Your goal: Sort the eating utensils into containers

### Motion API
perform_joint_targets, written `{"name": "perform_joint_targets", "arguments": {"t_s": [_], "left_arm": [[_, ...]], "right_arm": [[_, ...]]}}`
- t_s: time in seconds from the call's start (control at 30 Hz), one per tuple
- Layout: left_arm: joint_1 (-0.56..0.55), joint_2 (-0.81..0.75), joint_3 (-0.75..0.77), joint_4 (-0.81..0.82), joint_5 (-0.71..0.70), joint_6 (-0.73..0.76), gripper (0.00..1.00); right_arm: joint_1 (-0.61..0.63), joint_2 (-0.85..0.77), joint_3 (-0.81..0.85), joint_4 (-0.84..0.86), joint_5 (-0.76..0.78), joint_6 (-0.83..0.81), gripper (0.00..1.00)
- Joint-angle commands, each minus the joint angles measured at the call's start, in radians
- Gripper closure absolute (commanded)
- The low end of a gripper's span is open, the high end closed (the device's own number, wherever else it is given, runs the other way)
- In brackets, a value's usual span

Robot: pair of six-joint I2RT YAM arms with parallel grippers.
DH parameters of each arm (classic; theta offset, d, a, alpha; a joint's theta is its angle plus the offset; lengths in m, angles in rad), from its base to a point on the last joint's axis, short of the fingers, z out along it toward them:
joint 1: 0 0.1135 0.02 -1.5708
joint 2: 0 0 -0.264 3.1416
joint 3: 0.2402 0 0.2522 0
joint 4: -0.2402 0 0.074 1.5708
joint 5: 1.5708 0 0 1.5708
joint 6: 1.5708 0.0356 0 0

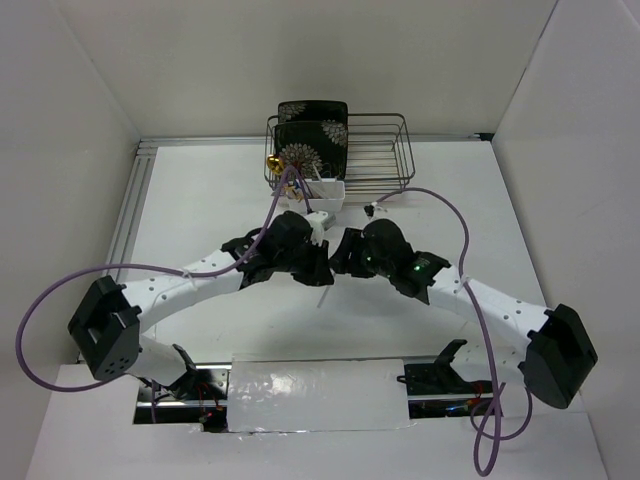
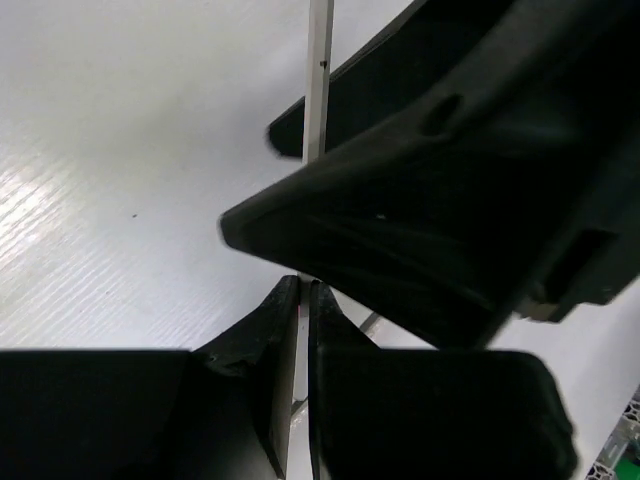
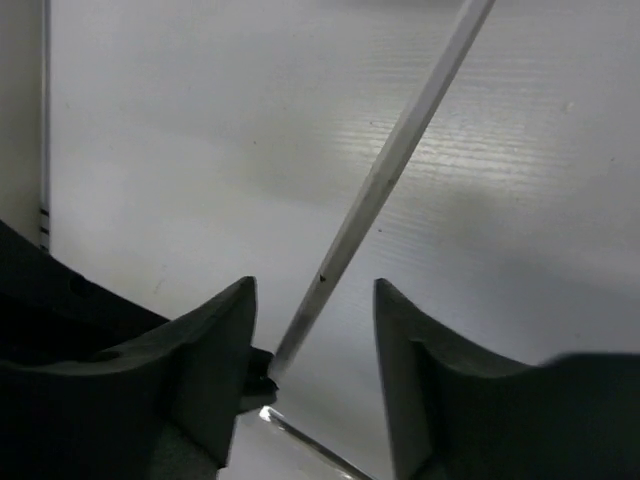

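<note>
My left gripper [image 2: 303, 285] is shut on a pale thin chopstick [image 2: 318, 80], which runs up out of the jaws and behind the black body of the right gripper. In the top view the two grippers meet at the table's middle, left [image 1: 322, 268] and right [image 1: 342, 262], and the chopstick [image 1: 325, 296] sticks out toward the near edge. My right gripper [image 3: 315, 290] is open, its fingers on either side of the same chopstick [image 3: 390, 170] without touching it. The white caddy [image 1: 322, 190] stands in front of the wire rack. A gold spoon [image 1: 272, 163] shows beside it.
A black wire dish rack [image 1: 380, 150] stands at the back with a black floral plate [image 1: 312, 132] upright in it. A second thin shiny piece [image 3: 305, 442] lies on the table below the right jaws. Purple cables loop over both arms.
</note>
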Motion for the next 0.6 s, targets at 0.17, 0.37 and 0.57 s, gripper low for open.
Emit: {"name": "perform_joint_targets", "arguments": {"t_s": [0.17,0.37,0.57], "left_arm": [[-0.006,-0.072,-0.026,0.112,0.086,-0.012,0.94],[0.02,-0.104,-0.001,0.04,0.047,-0.009,0.59],[0.21,-0.354,-0.187,0.13,0.156,-0.03,0.31]], "right_arm": [[0.052,0.007,0.129,0.038,0.184,-0.038,1.0],[0.043,0.025,0.305,0.026,0.276,-0.271,1.0],[-0.058,0.121,0.522,0.173,0.287,-0.693,1.0]]}}
